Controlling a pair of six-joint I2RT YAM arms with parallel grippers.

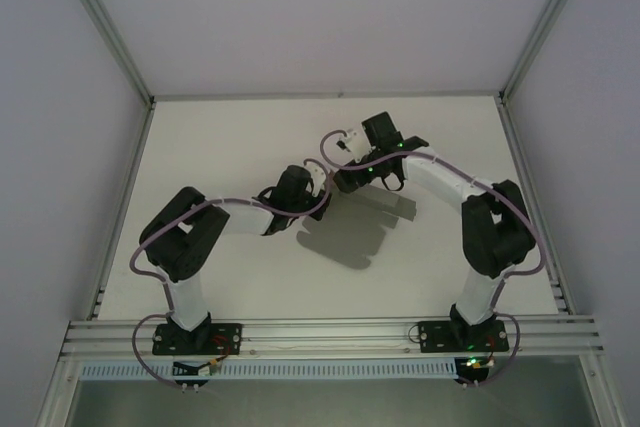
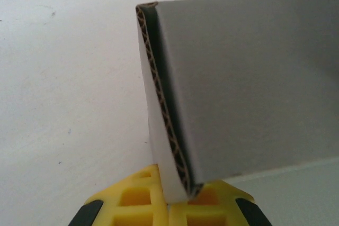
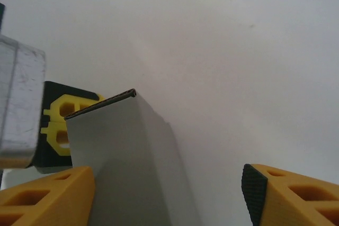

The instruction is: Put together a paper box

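Tabletop [image 1: 220, 147] white, pale panels [image 1: 300, 17] around, metal rail [image 1: 330, 332] in front; left gripper [image 2: 168, 205] pinches an edge of the grey box [image 2: 249, 88], right gripper [image 3: 169, 189] gapes astride it.

The left arm [image 1: 185, 247] and the right arm [image 1: 490, 227] rise from their bases with elbows bent outward, their forearms angling inward until the wrists nearly meet. The left hand [image 2: 169, 200] is pinched tight on an edge of the paper box [image 2: 249, 88]. The right hand [image 3: 159, 194] has its yellow fingers [image 3: 47, 197] spread wide apart.
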